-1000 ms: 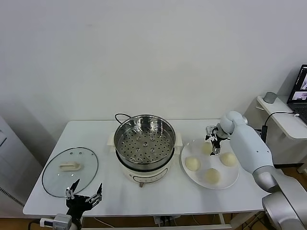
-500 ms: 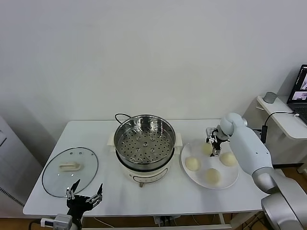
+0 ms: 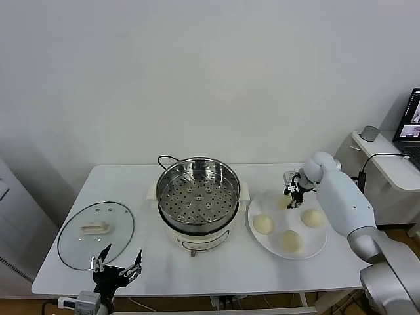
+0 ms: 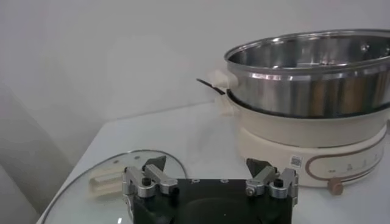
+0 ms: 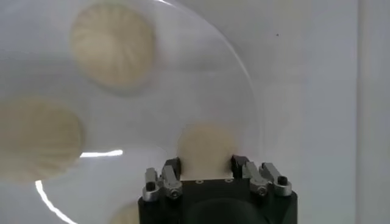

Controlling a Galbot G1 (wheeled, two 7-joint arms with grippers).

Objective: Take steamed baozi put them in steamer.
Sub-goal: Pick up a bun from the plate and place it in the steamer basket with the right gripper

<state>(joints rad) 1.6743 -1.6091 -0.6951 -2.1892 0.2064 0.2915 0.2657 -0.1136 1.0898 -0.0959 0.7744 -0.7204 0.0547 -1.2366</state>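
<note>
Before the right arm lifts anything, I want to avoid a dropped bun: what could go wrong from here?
1. The right gripper closes around the far bun on the plate. Its grip looks narrow on a round, soft bun, which could slip or get squashed.
2. The other buns lie close by; a sideways swing might nudge them.
3. The steamer has a tall rim; a low carry could hit it. The left gripper waits open near the glass lid.

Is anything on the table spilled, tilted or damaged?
Nothing stands out. The steamer stands upright, its lid lies flat to its left, and four baozi sit on the plate.
</note>
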